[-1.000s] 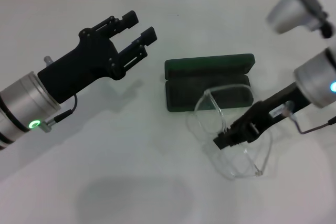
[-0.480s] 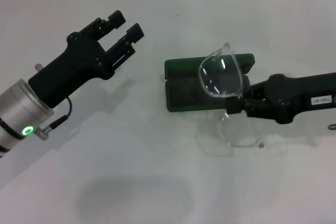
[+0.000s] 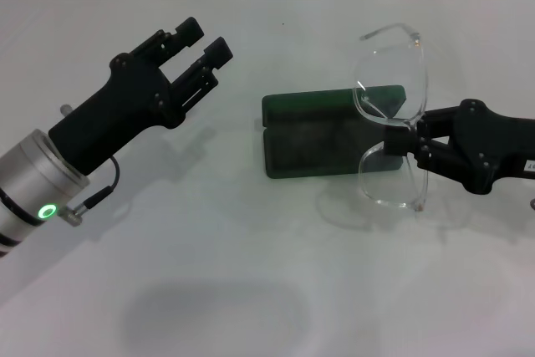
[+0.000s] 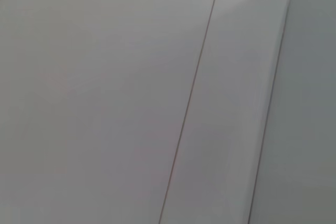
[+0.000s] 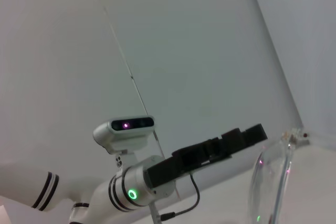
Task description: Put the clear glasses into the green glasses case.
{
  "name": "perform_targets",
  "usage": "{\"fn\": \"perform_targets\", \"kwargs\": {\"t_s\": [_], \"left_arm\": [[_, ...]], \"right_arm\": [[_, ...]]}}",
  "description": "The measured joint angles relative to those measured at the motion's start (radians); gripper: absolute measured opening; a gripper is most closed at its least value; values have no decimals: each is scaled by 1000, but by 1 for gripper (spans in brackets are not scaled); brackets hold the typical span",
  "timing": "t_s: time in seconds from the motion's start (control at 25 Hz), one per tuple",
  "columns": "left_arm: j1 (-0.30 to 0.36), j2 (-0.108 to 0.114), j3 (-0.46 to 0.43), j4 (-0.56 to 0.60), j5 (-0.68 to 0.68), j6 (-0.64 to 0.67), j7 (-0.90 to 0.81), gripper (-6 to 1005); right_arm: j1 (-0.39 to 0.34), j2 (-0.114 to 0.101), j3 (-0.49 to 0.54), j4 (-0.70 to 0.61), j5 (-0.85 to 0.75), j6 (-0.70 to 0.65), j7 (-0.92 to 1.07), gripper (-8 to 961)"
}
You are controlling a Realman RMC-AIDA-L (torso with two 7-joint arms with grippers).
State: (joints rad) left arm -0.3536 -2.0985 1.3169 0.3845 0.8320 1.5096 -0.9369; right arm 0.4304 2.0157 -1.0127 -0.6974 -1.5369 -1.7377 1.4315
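The green glasses case point(image 3: 322, 135) lies open near the table's middle, lid toward the back and dark lining up. The clear glasses point(image 3: 391, 94) hang in the air over the case's right end, turned so one lens is above the other. My right gripper point(image 3: 399, 145) is shut on their middle bridge, reaching in from the right edge. One clear lens point(image 5: 272, 184) shows in the right wrist view. My left gripper point(image 3: 201, 43) hovers open above the table, left of the case, holding nothing. The left wrist view shows only wall.
White tabletop point(image 3: 209, 273) all around the case, with a tiled wall behind. The right wrist view looks across at my left arm point(image 5: 173, 174) and its wrist camera point(image 5: 126, 129).
My right gripper has lifted the clear glasses off the table and rotated them, carrying them up and right over the case's right end. The left gripper barely moved.
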Motion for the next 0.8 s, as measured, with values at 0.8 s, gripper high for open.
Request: {"fn": "perform_targets", "kwargs": {"t_s": [0.8], "left_arm": [[-308, 87, -3, 62, 389, 9, -515, 549]], "right_arm": [[-26, 7, -22, 84, -75, -88, -529, 118]]}}
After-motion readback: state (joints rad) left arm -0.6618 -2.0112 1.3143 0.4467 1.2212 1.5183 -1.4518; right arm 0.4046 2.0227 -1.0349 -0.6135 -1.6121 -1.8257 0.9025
